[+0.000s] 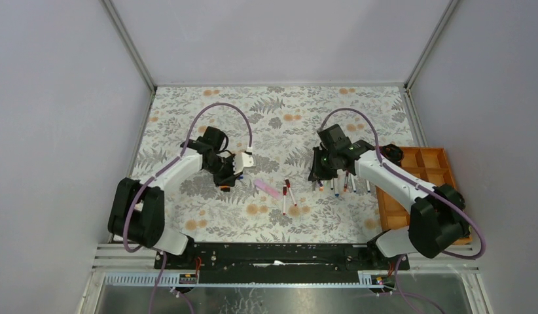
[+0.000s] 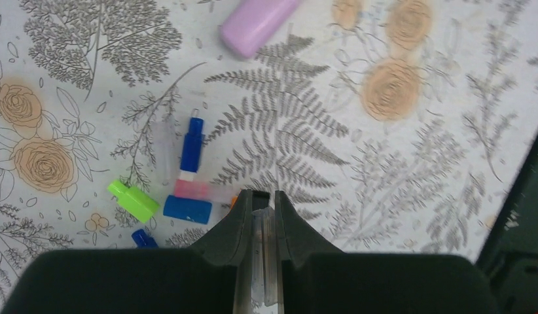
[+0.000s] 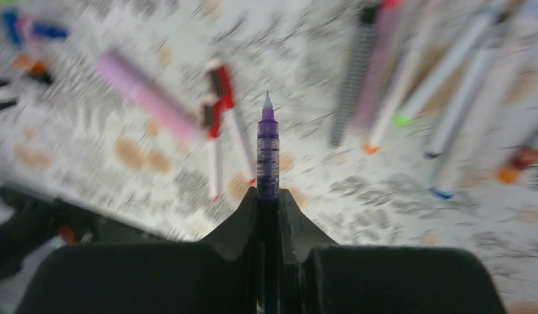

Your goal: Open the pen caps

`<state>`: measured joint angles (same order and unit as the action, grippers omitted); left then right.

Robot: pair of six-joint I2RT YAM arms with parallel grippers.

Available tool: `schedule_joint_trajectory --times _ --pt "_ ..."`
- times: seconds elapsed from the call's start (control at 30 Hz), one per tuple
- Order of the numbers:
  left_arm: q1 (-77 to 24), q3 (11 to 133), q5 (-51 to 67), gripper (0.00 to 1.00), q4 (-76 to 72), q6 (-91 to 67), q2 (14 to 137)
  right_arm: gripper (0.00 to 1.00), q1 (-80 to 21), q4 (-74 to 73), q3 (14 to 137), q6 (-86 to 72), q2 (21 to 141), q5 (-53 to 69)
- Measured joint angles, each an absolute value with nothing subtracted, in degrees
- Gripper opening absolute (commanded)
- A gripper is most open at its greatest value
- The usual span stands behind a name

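Note:
My left gripper (image 1: 228, 175) hangs low over a cluster of loose pen caps. In the left wrist view it (image 2: 264, 196) is shut on a clear, see-through plastic cap (image 2: 265, 242). Beside it lie a green cap (image 2: 133, 201), a blue cap (image 2: 187, 209), a smaller blue cap (image 2: 143, 238) and a blue-and-pink piece (image 2: 192, 145). My right gripper (image 1: 322, 171) is shut on a purple pen (image 3: 268, 147); in the right wrist view (image 3: 268, 193) the pen's bare tip points away. That view is blurred. A row of pens (image 1: 345, 182) lies under the right arm.
A pale purple barrel (image 1: 266, 188) and two red-tipped pens (image 1: 287, 196) lie between the arms; the barrel shows in the left wrist view (image 2: 256, 23). An orange compartment tray (image 1: 423, 183) stands at the right edge. Grey walls surround the floral table.

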<state>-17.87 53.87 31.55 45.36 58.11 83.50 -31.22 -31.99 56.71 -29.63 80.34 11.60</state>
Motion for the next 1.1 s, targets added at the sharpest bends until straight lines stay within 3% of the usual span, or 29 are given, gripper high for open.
schedule_joint_trajectory --times 0.1,0.3,0.53,0.67,0.8,1.1 --pt "-17.9 53.3 30.7 0.01 40.6 54.5 86.1 0.0 -29.8 -30.5 56.7 -29.8 82.0 3.0" --pt "-17.9 53.3 29.5 0.18 34.6 49.5 88.2 0.0 -28.0 -26.3 56.8 -29.8 87.9 -10.7" --pt "-17.9 54.6 29.5 0.33 34.3 45.9 89.1 0.2 -27.7 -24.8 58.3 -29.1 96.3 -17.1" --pt "-17.9 56.7 29.5 0.63 34.9 44.1 89.6 0.31 -27.7 -24.4 59.2 -28.3 97.3 -18.6" --pt "-17.9 57.6 29.8 0.75 36.1 42.7 87.9 0.34 -27.7 -23.8 59.9 -27.8 97.6 -19.0" --pt "-17.9 63.9 30.9 0.8 41.6 40.6 83.6 0.33 -27.7 -23.9 59.9 -27.7 97.5 -19.0"
